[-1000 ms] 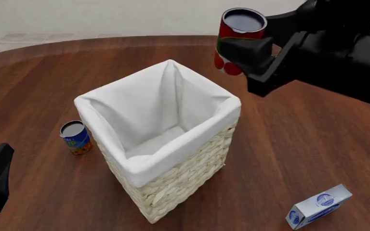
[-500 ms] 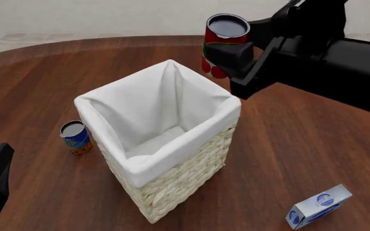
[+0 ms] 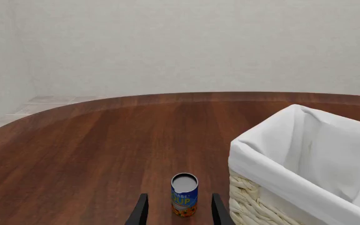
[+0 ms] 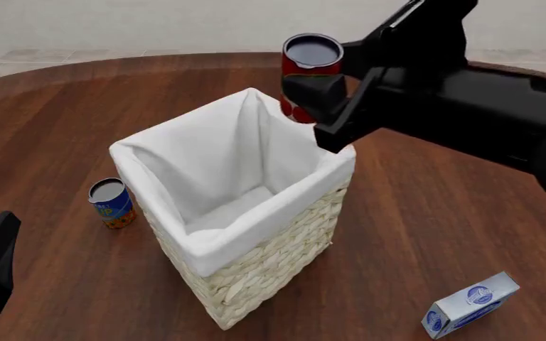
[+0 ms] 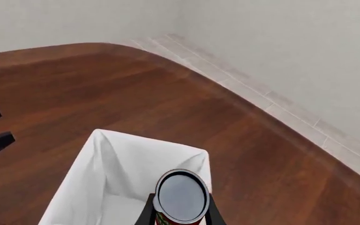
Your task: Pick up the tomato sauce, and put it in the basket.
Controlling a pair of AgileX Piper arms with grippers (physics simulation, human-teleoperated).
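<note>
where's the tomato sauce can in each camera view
Front view: tomato sauce, upper middle, held by the right gripper above the basket's far corner.
Right wrist view: bottom centre, grey top facing the camera, between the jaws.
Left wrist view: not in it.
Shared landmark: the basket's white liner.

The right arm reached in from the right, raised well above the worktop (image 4: 463,213), its black wrist angled forward and left. The right gripper (image 4: 313,91) was clamped on the tomato sauce (image 4: 309,64), fingers pressed to either side, holding it upright. The left gripper (image 3: 178,213) sat low at the near left, fingers parted with nothing between them.
</note>
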